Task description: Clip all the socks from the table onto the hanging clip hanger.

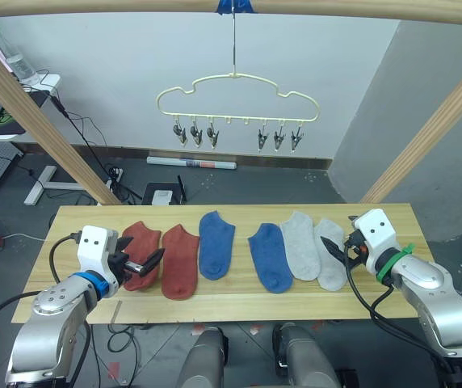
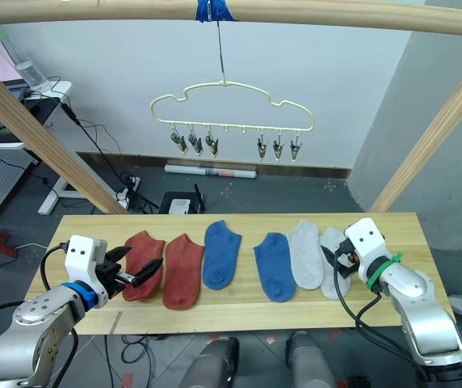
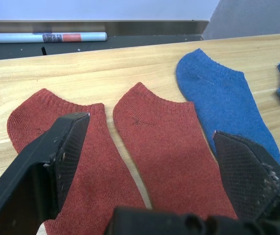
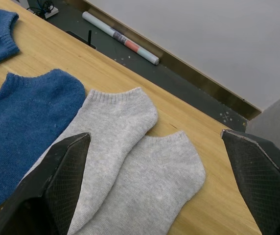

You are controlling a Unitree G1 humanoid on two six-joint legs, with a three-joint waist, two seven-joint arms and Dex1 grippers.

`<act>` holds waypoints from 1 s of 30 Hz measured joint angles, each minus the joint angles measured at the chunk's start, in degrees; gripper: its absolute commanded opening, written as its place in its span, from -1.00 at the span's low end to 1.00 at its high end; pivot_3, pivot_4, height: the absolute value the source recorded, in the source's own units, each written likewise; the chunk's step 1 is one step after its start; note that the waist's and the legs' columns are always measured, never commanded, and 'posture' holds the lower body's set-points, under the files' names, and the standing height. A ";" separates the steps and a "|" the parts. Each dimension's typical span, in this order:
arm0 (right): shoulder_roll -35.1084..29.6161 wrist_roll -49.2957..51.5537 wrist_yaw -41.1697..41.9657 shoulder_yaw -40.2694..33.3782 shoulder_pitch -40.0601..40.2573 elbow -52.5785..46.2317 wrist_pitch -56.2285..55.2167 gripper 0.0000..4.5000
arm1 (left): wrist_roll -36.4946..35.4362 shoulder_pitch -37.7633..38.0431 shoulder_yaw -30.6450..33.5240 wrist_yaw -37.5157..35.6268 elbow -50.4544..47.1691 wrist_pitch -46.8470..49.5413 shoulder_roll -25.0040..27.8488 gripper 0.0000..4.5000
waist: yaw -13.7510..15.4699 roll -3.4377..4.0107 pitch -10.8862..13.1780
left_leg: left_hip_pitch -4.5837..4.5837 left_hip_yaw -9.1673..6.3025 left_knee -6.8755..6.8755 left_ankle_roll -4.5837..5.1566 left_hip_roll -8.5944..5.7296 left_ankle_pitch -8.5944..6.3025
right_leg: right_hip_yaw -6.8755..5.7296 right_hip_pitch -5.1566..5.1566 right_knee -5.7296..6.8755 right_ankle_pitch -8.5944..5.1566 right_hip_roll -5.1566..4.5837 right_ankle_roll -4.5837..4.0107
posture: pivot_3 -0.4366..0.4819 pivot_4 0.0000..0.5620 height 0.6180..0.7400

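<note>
From the head views, six socks (image 1: 215, 244) lie in a row on the table (image 1: 231, 303), below the empty clip hanger (image 1: 237, 101). In the left wrist view, the left gripper (image 3: 150, 147) is spread wide over the rust-red pair. In the right wrist view, the right gripper (image 4: 154, 161) is equally parted above the grey pair.

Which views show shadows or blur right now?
Left eye view: even light, soft shadow under the left gripper on the red sock. Left wrist view: fingers slightly soft, socks sharp. Right wrist view: grey socks crisp, no glare.
</note>
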 measured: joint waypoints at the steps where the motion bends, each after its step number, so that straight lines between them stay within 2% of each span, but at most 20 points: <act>1: 0.00 0.00 0.00 0.00 0.00 0.00 0.00 1.00 | 0.00 0.00 0.00 -0.01 0.00 0.00 0.00 0.99 | 0.00 0.00 0.00 | 0.00 0.00 0.00 0.00 0.00 0.00 | 0.00 0.00 0.00 0.00 0.00 0.00 | 0.01 0.07 1.00; 9: -2.13 5.55 6.28 -2.10 -3.52 0.09 -0.16 1.00 | -4.66 -0.05 4.25 -1.49 -4.44 0.30 1.36 0.99 | -0.07 -0.10 1.43 | -0.12 -0.04 0.02 0.03 0.02 0.02 | -0.01 -0.07 0.01 0.08 0.00 -0.12 | 0.02 0.14 1.00; 14: -2.03 10.18 8.69 -3.04 -6.92 -1.08 -0.06 1.00 | -10.15 -4.35 7.97 1.15 -8.09 3.28 0.42 0.99 | -0.06 -0.14 2.31 | -0.12 -0.01 0.06 0.02 0.01 0.02 | -0.03 -0.07 0.04 0.18 0.00 -0.27 | 0.01 0.18 1.00; 23: -1.46 14.60 11.13 -3.40 -11.02 -4.51 -1.57 1.00 | -11.54 -11.23 8.07 5.65 -9.26 4.78 0.00 0.99 | -0.11 -0.18 2.79 | -0.14 0.00 0.05 0.01 0.01 0.02 | -0.05 -0.10 0.03 0.23 0.01 -0.35 | -0.01 0.21 1.00; 28: 4.16 19.33 10.40 -1.06 -19.24 -9.04 -1.52 1.00 | -8.87 -21.58 5.57 8.75 -4.36 1.79 -1.00 0.99 | -0.22 -0.25 3.34 | -0.11 0.00 0.08 -0.05 0.01 0.08 | -0.06 -0.10 0.12 0.24 0.06 -0.33 | -0.06 0.23 1.00; 30: 5.37 20.37 9.75 -0.55 -21.51 -9.69 -1.39 1.00 | -8.04 -23.26 3.95 8.99 -2.17 0.11 -2.29 0.99 | -0.38 -0.33 3.39 | -0.13 0.02 0.08 -0.06 -0.01 0.08 | -0.05 -0.10 0.09 0.26 0.05 -0.35 | -0.07 0.24 1.00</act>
